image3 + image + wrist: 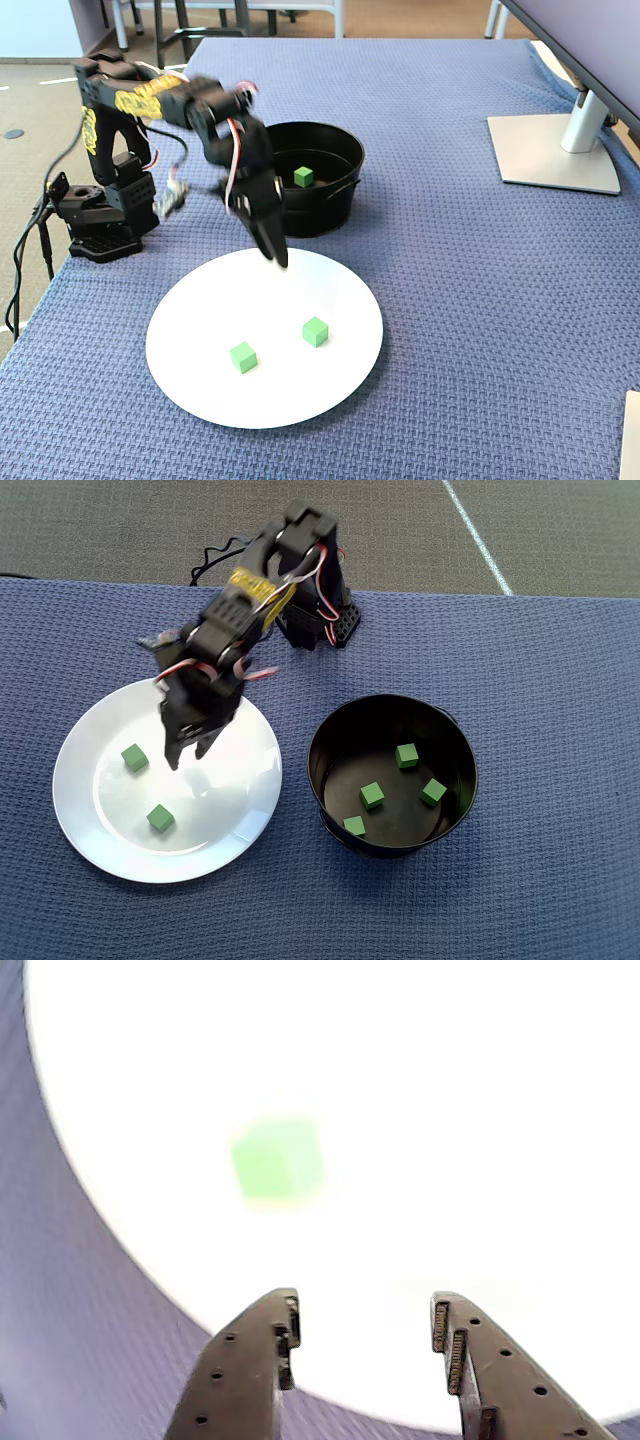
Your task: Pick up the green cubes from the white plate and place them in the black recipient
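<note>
Sitting on the white plate are two green cubes, small, light and hard, best pinched on two flat sides. Above the plate's far edge hangs the tool, fingers apart and empty. Farther back, four cubes lie in the black recipient.

The black arm reaches forward from its base and bends down; its gripper points downward, jaws parted and holding nothing
</note>
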You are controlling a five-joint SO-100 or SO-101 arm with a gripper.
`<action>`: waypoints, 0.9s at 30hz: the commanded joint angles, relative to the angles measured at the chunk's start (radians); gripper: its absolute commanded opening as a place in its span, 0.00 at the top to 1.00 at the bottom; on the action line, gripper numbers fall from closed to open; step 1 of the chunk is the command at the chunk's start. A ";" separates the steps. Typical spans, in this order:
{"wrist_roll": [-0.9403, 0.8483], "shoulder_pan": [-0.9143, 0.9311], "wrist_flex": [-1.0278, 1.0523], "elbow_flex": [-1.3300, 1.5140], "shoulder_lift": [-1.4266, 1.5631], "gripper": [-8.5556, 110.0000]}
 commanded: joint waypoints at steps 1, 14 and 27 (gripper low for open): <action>0.071 0.043 -0.014 -0.133 -0.092 0.90; 0.057 0.107 0.017 -0.232 -0.187 0.82; -0.058 0.213 0.018 -0.295 -0.308 0.79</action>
